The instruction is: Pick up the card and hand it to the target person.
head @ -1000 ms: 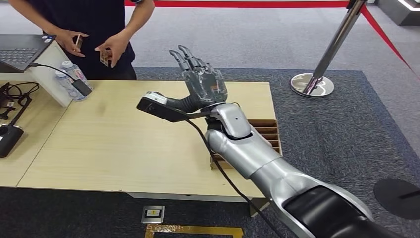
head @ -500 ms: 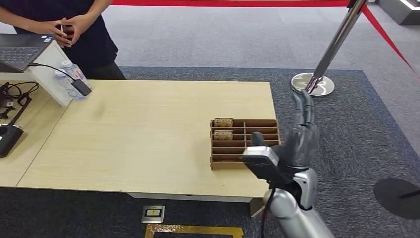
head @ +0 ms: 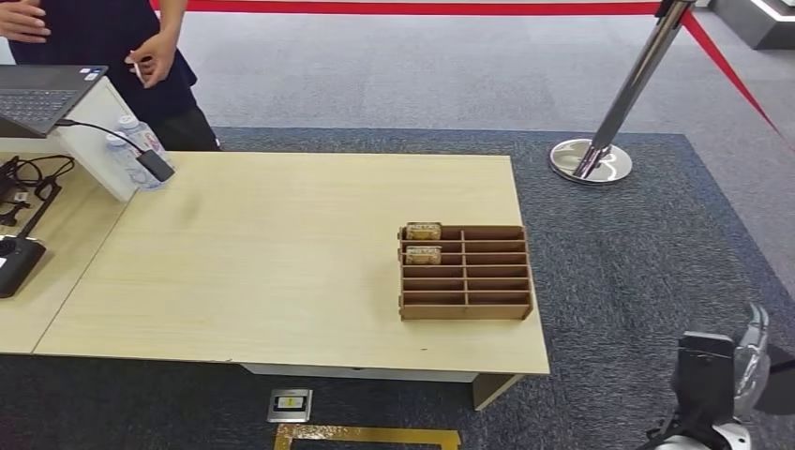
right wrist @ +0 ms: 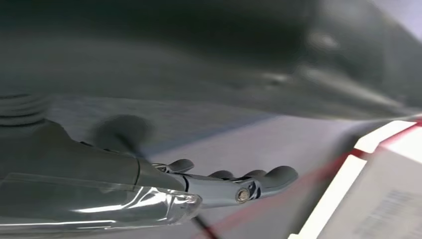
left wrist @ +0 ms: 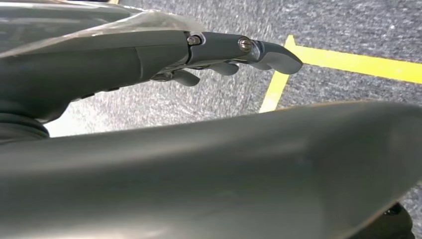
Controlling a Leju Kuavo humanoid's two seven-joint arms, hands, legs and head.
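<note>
At the far left of the head view a person [head: 103, 47] stands behind the table [head: 281, 262], cut off by the top edge, with a small pale card [head: 138, 69] pinched in one hand [head: 153, 58]; the card is well apart from both robot hands, across the table from them. Near that corner an open laptop [head: 42, 94] sits on a white stand, with a plastic water bottle [head: 141, 150] just beside it and dark cables [head: 23, 187] trailing on the adjoining surface. Further right, near the table's right edge, lies a brown slotted card holder [head: 466, 272]; two cards in the holder [head: 424, 242] lie in its upper left slots, one behind the other (their printing is too small to read), and the remaining slots look bare. Beyond the table a chrome stanchion [head: 609, 122] carries a red belt across the carpet. At the lower right corner the right hand [head: 750, 352] hangs beside the table, partly hidden by the dark wrist camera block and cut off by the frame. In the right wrist view the picture is blurred, yet the fingers [right wrist: 268, 177] extend fairly straight and hold nothing. In the left wrist view the left hand [left wrist: 219, 55] hangs over grey carpet with yellow floor tape [left wrist: 348, 62], its fingers likewise extended with nothing in them.
</note>
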